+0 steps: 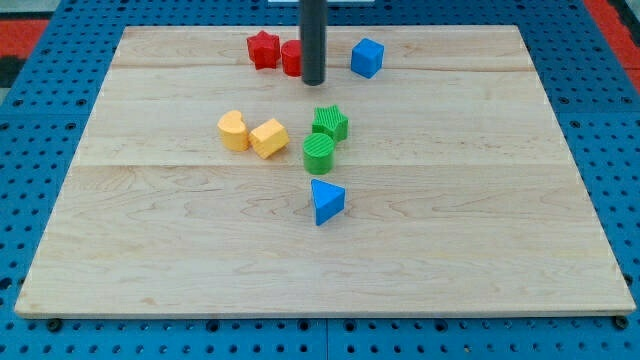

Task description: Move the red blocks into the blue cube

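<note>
A red star block (263,49) lies near the view's top, left of centre. A second red block (290,58) sits just right of it, partly hidden by the rod, so its shape is unclear. The blue cube (367,57) stands further to the right, apart from both red blocks. My tip (313,81) is at the right edge of the second red block, between it and the blue cube.
A yellow heart block (233,130) and a yellow block (268,138) lie at centre left. A green star block (330,123) and a green cylinder (319,154) sit at centre. A blue triangle block (326,201) lies below them. The wooden board (500,250) rests on blue pegboard.
</note>
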Motion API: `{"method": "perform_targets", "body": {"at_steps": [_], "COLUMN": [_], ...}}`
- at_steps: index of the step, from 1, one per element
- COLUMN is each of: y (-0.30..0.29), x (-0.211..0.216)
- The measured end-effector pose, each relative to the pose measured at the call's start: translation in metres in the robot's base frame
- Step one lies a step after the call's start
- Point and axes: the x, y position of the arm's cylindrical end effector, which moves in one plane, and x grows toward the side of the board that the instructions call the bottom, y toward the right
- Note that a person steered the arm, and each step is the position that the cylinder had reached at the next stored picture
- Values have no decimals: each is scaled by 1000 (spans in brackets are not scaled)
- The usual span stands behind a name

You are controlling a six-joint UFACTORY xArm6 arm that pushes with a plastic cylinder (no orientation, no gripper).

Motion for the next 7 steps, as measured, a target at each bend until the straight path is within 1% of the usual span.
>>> {"method": "perform_targets", "body": {"at_steps": [2,3,4,5,6,7], "y": [-96,-106,-63,-53,-55,-103], "x": [-39,-82,-95,-54,-53,-47]}}
